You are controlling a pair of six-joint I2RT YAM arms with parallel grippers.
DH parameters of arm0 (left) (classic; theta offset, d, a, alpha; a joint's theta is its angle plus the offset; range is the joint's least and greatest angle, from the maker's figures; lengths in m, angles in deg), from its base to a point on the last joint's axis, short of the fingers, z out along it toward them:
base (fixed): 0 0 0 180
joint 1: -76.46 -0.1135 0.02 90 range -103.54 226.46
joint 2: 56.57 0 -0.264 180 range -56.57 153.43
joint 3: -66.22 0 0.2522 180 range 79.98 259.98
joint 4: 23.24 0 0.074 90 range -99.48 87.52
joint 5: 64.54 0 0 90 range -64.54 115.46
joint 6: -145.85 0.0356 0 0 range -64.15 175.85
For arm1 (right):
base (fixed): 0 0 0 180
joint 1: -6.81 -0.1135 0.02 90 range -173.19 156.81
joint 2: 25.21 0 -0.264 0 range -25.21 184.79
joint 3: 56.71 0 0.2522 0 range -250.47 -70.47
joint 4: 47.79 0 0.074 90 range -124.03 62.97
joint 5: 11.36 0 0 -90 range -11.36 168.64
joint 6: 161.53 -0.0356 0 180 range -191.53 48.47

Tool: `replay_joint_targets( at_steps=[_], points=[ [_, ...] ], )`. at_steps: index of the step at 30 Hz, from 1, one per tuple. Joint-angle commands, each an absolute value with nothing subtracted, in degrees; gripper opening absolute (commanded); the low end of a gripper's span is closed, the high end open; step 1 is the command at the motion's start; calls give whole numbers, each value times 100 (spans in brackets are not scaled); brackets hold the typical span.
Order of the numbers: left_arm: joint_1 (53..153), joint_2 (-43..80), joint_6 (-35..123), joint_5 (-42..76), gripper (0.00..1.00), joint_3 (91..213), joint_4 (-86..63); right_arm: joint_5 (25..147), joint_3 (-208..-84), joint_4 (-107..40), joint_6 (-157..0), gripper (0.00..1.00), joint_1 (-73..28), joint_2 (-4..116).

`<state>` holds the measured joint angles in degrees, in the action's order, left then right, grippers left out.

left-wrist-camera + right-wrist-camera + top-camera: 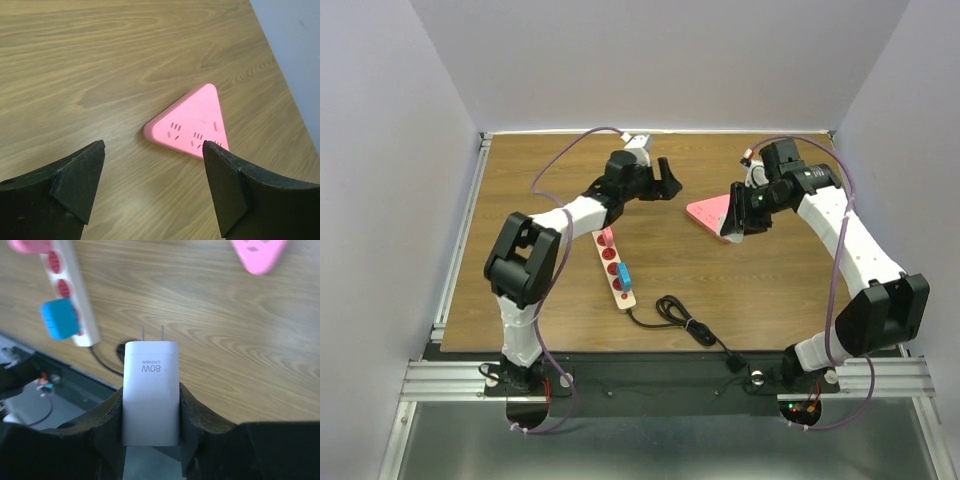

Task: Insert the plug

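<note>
We see our right gripper (150,405) clamped on the white rectangular charger plug (150,385), its prongs bare. It is held above the wooden tabletop (750,290) right of its middle, beside the pink triangular socket block (192,122). Our left gripper (152,175) hangs over the far middle with its jaws spread wide.

the plug (150,390) is white with grey lettering. the triangular socket block (192,125) is pink, the table (100,60) brown wood-grain.

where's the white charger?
The white charger is clamped in the right tool, prongs out, in the right wrist view; overhead, that tool sits at the right edge of the pink triangular socket.
</note>
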<state>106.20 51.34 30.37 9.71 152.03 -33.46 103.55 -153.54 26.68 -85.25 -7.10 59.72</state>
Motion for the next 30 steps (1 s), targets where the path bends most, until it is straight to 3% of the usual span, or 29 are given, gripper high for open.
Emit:
replay_joint_targets(
  at_steps=[1, 9, 23, 30],
  points=[
    [10950, 5521, 3431, 1192, 90, 16074, -3092, 9359, -15011, 2558, -8664, 0, -655, 5724],
    [11460, 6769, 3608, 1578, 90, 17541, -2382, 8586, -13834, 1222, -9200, 0, -435, 5249],
    [11566, 7473, 3344, 1316, 89, 17824, -2890, 8340, -13261, 342, -9377, 0, -400, 5064],
    [11654, 7360, 3212, 893, 89, 17176, -3347, 7276, -13068, 280, -9333, 0, -339, 4950]
  ],
)
